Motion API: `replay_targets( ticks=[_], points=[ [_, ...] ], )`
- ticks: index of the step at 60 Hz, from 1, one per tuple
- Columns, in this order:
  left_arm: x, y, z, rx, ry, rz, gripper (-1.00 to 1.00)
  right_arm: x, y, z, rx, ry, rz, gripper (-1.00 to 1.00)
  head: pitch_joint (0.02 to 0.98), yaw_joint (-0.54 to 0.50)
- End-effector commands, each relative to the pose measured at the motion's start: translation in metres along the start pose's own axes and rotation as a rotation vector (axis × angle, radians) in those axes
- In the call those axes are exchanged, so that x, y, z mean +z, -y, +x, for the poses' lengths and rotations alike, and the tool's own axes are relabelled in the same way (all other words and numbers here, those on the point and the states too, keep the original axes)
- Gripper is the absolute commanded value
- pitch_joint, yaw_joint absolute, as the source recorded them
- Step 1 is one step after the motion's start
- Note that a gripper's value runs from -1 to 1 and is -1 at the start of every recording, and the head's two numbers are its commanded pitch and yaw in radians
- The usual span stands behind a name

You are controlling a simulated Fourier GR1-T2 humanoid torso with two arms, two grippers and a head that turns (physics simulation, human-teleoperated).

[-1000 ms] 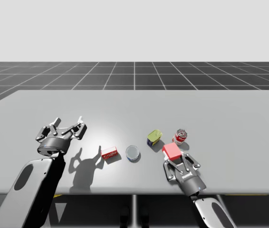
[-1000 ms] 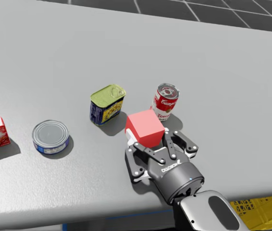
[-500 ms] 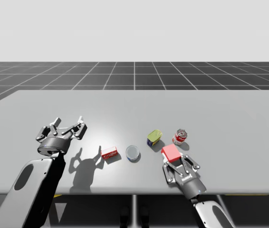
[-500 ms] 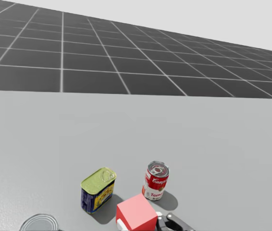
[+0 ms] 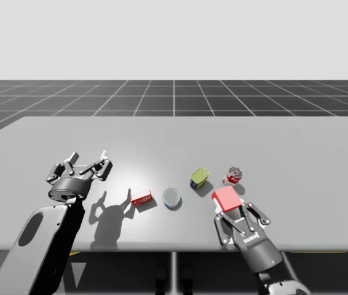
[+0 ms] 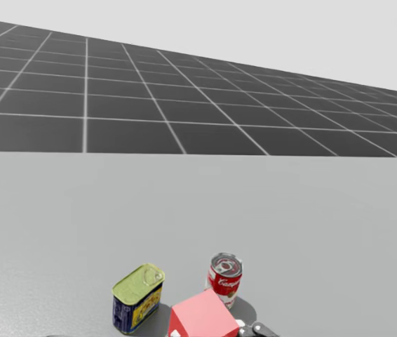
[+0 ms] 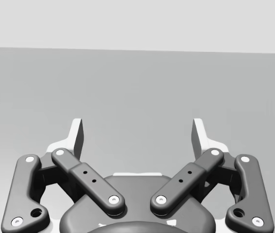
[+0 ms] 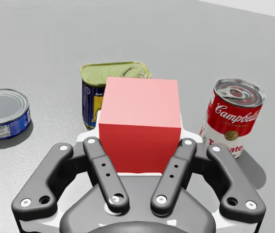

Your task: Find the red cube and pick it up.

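The red cube (image 5: 225, 198) sits between the fingers of my right gripper (image 5: 227, 206), which is shut on it near the table's front edge. In the right wrist view the cube (image 8: 140, 121) is clamped from both sides by the gripper (image 8: 140, 132) and is held a little above the tabletop. The head view catches the cube (image 6: 202, 317) at its lower edge. My left gripper (image 5: 88, 161) hovers open at the table's left, with nothing between its fingers (image 7: 77, 136).
Just beyond the cube stand a green-topped blue tin (image 5: 200, 178) and a red-and-white soup can (image 5: 233, 176). A flat blue round tin (image 5: 172, 197) and a small red box (image 5: 141, 198) lie further left. The grey table (image 5: 297, 153) stretches away behind them.
My head has turned upward, so the head view now takes in the far table and floor. My right gripper has risen and drawn slightly towards the front edge with the cube. The left arm is still.
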Motion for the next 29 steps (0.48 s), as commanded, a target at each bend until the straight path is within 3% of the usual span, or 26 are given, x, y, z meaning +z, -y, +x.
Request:
replay_targets(
  ticks=[1,8,24,29],
  points=[
    [0.000,0.000,0.000,0.000,0.000,0.001,-1.00,-0.009,0.013,0.041,-0.004,0.107,-0.133,1.00,0.492,-0.34],
    [0.000,0.000,0.000,0.000,0.000,0.001,-1.00,-0.011,0.014,0.065,-0.002,0.165,-0.136,1.00,0.491,-0.34],
    [0.000,0.000,0.000,0.000,0.000,0.001,-1.00,-0.016,0.022,0.118,0.038,0.282,-0.146,1.00,0.494,-0.35],
    [0.000,0.000,0.000,0.000,0.000,0.001,-1.00,-0.018,0.026,0.132,0.028,0.365,-0.157,1.00,0.497,-0.35]
  ],
)
